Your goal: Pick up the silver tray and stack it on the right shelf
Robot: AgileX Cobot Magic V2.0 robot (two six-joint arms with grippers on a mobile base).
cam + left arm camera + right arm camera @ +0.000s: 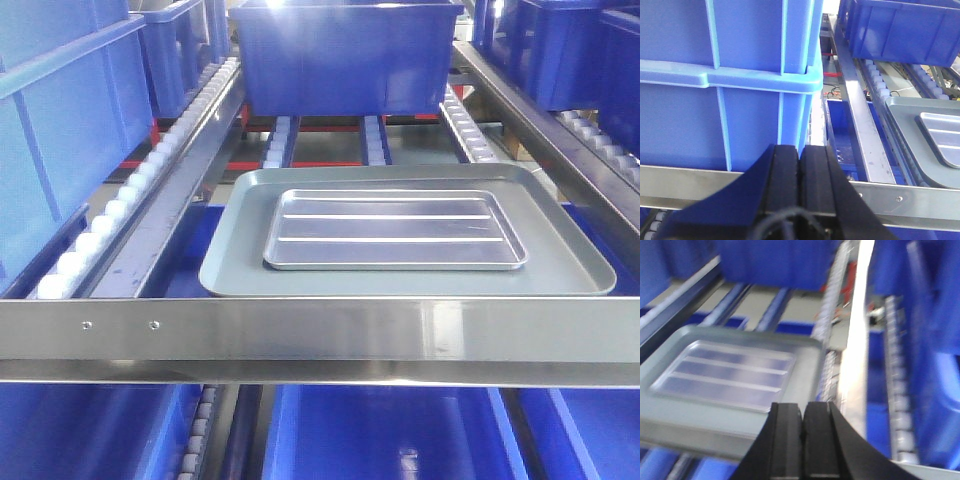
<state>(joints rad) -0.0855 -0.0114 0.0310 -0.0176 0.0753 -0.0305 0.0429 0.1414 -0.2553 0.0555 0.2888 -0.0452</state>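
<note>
Your left claw (800,165), clenched empty, faces a blue crate (725,75) with the silver tray (942,137) off to its right, while your clenched right claw (802,425) sits nearer, the tray lying up-left on the larger grey tray (685,422), long axis crosswise.

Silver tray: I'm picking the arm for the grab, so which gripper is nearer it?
Right. The right gripper, shut, hangs just in front of the silver tray. The left gripper, also shut, faces a blue crate, with the tray off to its right.
</note>
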